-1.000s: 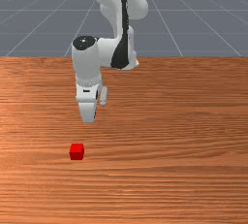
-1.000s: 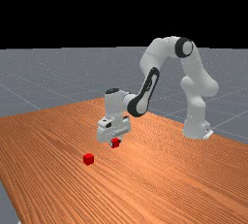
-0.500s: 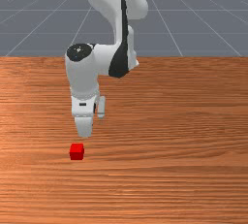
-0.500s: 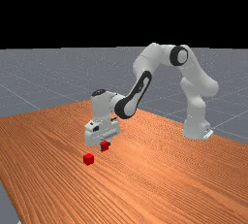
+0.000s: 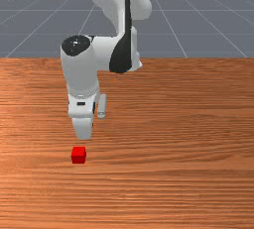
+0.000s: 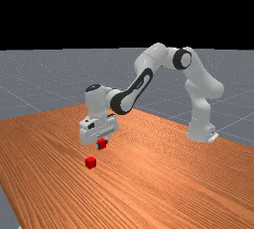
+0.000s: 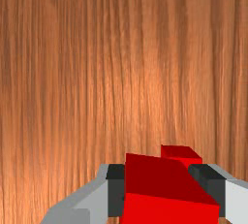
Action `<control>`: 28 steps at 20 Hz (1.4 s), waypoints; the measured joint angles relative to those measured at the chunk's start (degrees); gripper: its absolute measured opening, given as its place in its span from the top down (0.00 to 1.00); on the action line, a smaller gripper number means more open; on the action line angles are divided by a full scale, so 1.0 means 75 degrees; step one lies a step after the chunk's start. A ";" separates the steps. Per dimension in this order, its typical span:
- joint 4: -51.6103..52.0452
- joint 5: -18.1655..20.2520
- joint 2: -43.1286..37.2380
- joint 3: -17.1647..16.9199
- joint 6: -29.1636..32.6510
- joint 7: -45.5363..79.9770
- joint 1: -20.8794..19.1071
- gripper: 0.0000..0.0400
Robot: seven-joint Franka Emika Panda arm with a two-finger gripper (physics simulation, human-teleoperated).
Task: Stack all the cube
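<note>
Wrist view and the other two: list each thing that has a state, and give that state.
Tool: shut on a cube.
Held cube: gripped from two sides, off the table, not stacked.
Other cube: resting on the table, ungripped, nothing stacked on it.
Arm: bent, reaching out over the table.

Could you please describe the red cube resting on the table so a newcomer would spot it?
In the far view, follow the arm across the wooden table to the gripper. Lower in that picture, the resting cube sits on the wood. The held cube is red too, but the gripper clamps it above the table.
</note>
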 joint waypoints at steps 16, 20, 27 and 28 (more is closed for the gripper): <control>0.1131 -0.0056 0.1052 0.0044 -0.0050 -0.0499 -0.0190 0.51; 0.1169 0.0153 0.0989 0.0096 -0.0224 -0.0414 -0.0320 0.51; 0.1973 0.0028 0.1428 0.0020 -0.0625 -0.0136 -0.0128 0.51; 0.2180 0.0025 0.1538 0.0018 -0.0758 -0.0128 -0.0125 0.51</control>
